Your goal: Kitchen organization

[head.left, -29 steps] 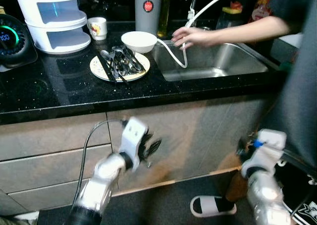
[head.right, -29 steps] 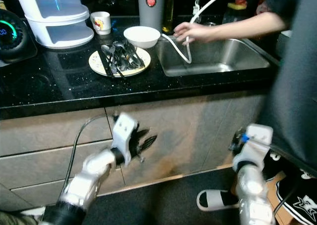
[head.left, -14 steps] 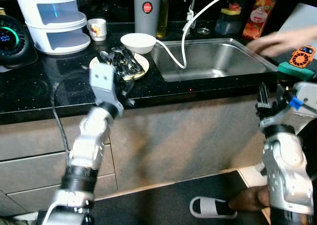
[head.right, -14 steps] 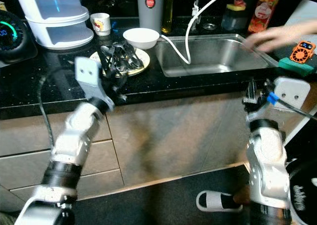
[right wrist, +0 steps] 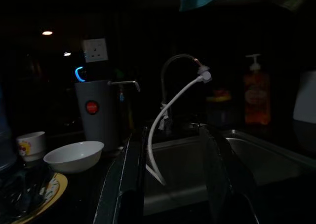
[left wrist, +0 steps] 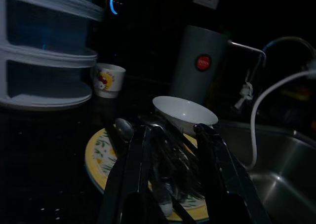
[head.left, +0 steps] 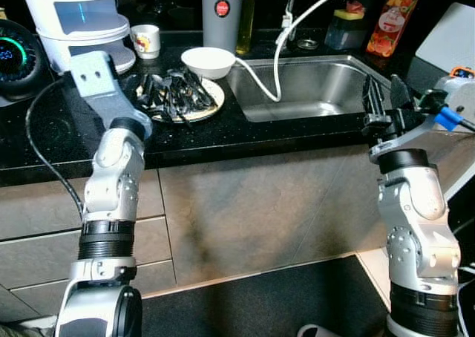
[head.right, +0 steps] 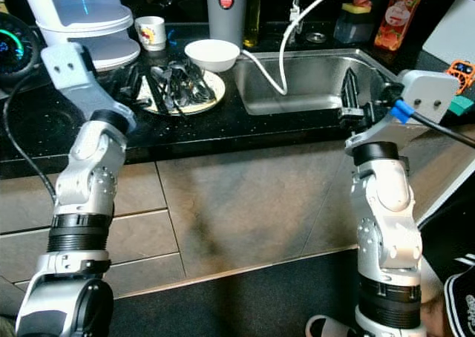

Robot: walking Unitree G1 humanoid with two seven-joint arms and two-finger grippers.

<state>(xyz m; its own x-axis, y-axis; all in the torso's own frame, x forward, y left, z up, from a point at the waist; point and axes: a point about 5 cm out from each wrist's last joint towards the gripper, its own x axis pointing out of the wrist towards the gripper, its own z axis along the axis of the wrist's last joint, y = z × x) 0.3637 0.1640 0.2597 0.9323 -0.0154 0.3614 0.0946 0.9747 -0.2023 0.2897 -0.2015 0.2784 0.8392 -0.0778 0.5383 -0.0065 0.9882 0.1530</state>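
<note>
A yellow-rimmed plate (head.left: 215,96) on the black counter carries a pile of dark cutlery (head.left: 175,93). Just behind it stands a white bowl (head.left: 208,61), at the sink's left corner. My left gripper (head.left: 145,92) is raised over the counter at the plate's left edge, open, fingers pointing at the cutlery with nothing between them. In the left wrist view the left gripper (left wrist: 170,129) frames the cutlery (left wrist: 163,160) and bowl (left wrist: 183,113). My right gripper (head.left: 379,99) is open at the sink's front right corner, holding nothing. The right wrist view looks past the right gripper (right wrist: 170,135) across the basin.
The steel sink (head.left: 334,99) has a white hose (head.left: 276,62) hanging into it. A grey jug (head.left: 220,10), a small cup (head.left: 145,40), a white tiered container (head.left: 78,25) and an orange bottle (head.left: 388,24) stand behind. Drawer fronts lie below the counter edge.
Both arms have risen from below the counter to counter height. The left gripper moved to the plate, the right to the sink's corner. The person's arm has left the sink.
</note>
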